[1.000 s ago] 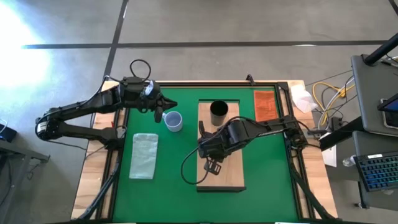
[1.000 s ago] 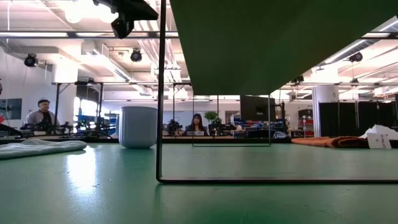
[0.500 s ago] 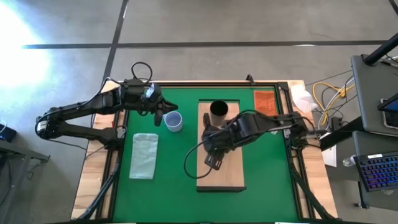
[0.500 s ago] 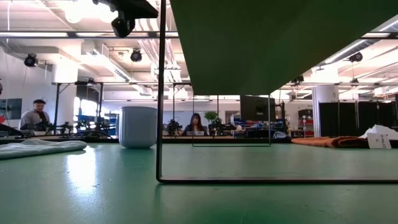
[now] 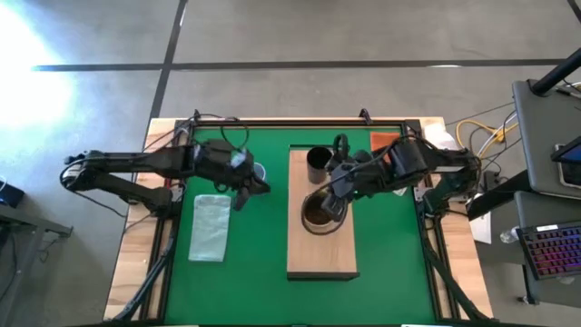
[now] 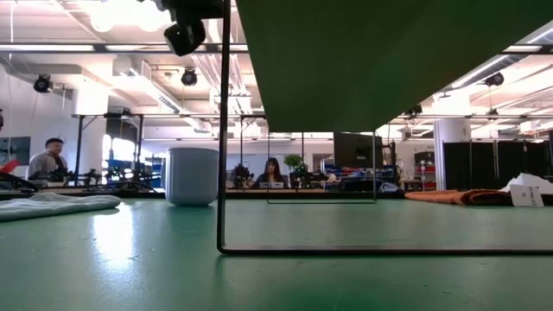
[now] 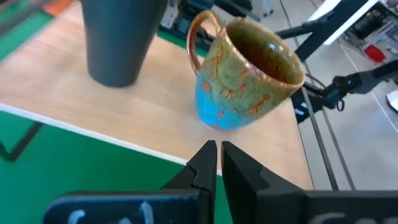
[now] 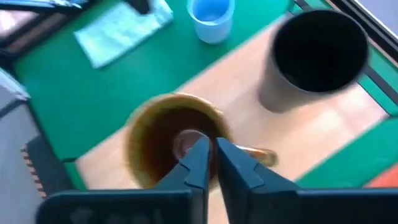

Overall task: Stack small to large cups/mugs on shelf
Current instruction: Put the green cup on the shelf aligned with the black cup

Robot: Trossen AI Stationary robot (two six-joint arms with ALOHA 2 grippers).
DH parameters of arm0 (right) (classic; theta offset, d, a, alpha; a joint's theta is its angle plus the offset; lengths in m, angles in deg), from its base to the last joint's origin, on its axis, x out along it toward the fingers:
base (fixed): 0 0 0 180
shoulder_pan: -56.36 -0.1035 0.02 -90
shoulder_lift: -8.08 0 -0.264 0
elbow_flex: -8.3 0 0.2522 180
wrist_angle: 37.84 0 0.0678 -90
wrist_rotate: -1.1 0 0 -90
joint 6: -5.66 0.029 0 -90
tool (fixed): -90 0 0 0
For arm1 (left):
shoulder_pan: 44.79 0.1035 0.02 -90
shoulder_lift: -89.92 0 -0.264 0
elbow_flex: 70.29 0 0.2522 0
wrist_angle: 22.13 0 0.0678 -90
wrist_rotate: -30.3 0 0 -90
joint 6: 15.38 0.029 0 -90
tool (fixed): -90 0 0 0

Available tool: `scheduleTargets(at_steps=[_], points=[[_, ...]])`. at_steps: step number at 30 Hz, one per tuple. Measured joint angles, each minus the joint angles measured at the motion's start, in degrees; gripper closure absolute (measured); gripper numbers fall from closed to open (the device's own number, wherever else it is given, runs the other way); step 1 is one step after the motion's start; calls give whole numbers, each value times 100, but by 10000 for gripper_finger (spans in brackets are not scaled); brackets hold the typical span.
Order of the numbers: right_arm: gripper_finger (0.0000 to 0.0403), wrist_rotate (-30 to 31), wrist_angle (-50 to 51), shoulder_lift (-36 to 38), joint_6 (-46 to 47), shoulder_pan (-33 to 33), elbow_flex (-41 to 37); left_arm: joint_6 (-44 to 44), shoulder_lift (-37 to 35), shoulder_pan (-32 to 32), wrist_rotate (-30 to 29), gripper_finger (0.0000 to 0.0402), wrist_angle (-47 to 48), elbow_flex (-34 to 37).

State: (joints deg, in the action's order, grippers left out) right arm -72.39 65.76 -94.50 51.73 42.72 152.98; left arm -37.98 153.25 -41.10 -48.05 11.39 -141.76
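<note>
Comparing with a second ago, I note the right claw (image 5: 334, 207), fingers together and empty, has lifted off the brown mug (image 5: 318, 213), now upright on the shelf (image 5: 320, 254) beside the black tumbler (image 5: 318, 162), leaving stacking undone.

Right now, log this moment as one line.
brown mug: upright on board | black tumbler: on board beside it | blue cup: off board | right claw: shut above mug | left claw: shut

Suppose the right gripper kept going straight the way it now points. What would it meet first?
Most likely the brown mug on the wooden shelf. The right gripper, fingers nearly together, points down into the mug's open mouth, so it would probably reach the inside bottom, though depth is unclear.
</note>
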Motion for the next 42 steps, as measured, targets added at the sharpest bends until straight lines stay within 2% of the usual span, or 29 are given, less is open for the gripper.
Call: scheduleTargets(at_steps=[2, 8, 11, 16, 24, 32, 42], points=[[389, -35, 13, 137, 73, 84, -333, -152, 127, -246, -253, 393, -71, -17], [395, -144, 23, 846, 353, 288, -1904, -593, 316, -1184, -1718, 393, -221, -26], [395, -126, -67, 1334, 472, 506, -2662, -879, 439, -1563, -2098, 393, -625, -19], [395, -91, -998, 2078, 417, 997, -3734, -1013, 902, -1876, -2139, 393, -1592, -61], [395, -638, -2193, 2463, -72, 1451, -4949, -1611, 1548, -1918, -2156, 393, -1645, -225], [394, -645, -3241, 2454, -459, 1481, -5461, -1776, 1793, -1920, -2290, 393, -2109, -238], [394, -995, -3370, 2454, -618, 1466, -5555, -1907, 1914, -1913, -2552, 393, -2180, -237]])
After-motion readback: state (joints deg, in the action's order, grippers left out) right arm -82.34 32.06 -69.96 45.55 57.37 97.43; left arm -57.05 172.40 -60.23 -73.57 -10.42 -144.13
